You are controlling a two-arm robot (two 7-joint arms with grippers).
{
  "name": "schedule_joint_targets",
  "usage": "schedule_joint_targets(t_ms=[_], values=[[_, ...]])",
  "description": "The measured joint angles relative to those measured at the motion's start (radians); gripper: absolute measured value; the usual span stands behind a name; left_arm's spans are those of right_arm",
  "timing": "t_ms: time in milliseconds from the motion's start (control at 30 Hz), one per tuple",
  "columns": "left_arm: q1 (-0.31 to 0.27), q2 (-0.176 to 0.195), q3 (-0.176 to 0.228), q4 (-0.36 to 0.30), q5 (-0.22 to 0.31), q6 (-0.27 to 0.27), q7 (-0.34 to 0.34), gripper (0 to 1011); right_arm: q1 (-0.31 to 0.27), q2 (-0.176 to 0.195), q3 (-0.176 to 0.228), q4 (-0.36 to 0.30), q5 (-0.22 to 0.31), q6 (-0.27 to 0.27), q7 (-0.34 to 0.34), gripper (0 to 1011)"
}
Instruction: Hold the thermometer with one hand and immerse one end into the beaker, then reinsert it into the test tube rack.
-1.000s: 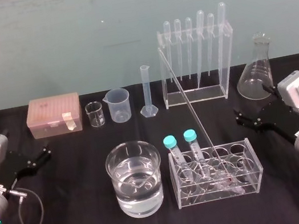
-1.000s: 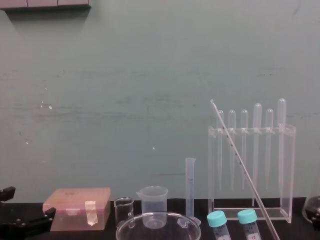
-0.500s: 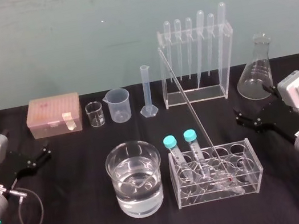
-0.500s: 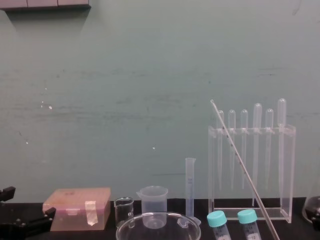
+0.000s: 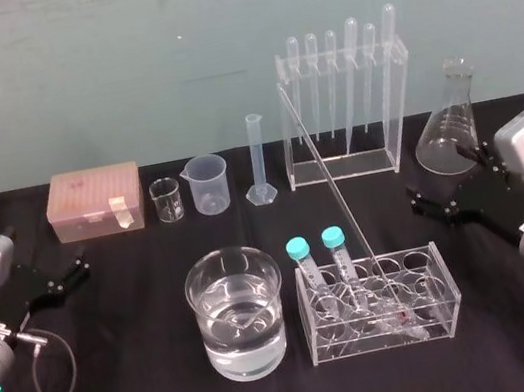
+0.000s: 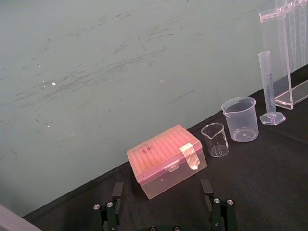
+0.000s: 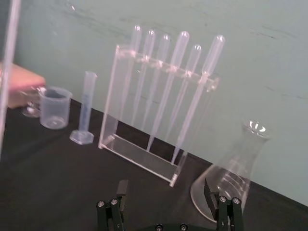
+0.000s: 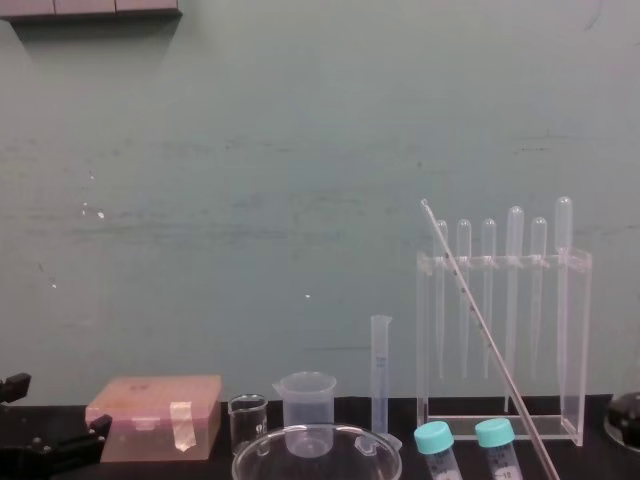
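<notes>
The thermometer (image 5: pixel 337 195) leans in the low rack (image 5: pixel 445 277) beside the beaker (image 5: pixel 191 294). It's well clear of the right gripper (image 5: pixel 429 206) and left gripper (image 5: pixel 70 271) out at the sides, fingers (image 7: pixel 122 191) seemingly spread wide, empty.

Six pipettes (image 7: pixel 181 45) are hung in the tall clear rack (image 7: pixel 110 96). A graduated cylinder (image 7: pixel 85 103) is stood just beside one side wall of the rack, and a plastic beaker (image 7: pixel 54 108) is seen beyond it. A conical flask (image 7: pixel 231 168) is placed near the other wall. In front of the rack, the right gripper (image 7: pixel 165 188) is held with its fingers wide apart.
</notes>
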Motion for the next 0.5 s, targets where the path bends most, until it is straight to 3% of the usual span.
schedule_joint_targets(t_ms=[133, 167, 300, 400, 500], values=[[0.000, 0.000, 0.000, 0.000, 0.000, 0.000, 0.000, 1008, -0.017, 0.022, 0.052, -0.065, 0.105, 0.043, 0.090, 1000], [0.000, 0.000, 0.000, 0.000, 0.000, 0.000, 0.000, 1008, -0.023, 0.036, 0.074, -0.096, 0.150, 0.068, 0.129, 1000], [0.000, 0.000, 0.000, 0.000, 0.000, 0.000, 0.000, 1008, -0.031, 0.076, 0.122, -0.167, 0.247, 0.132, 0.226, 1000], [0.000, 0.000, 0.000, 0.000, 0.000, 0.000, 0.000, 1008, -0.029, 0.097, 0.143, -0.202, 0.291, 0.166, 0.279, 1000], [0.000, 0.000, 0.000, 0.000, 0.000, 0.000, 0.000, 1008, -0.010, 0.118, 0.161, -0.241, 0.354, 0.234, 0.362, 1000]])
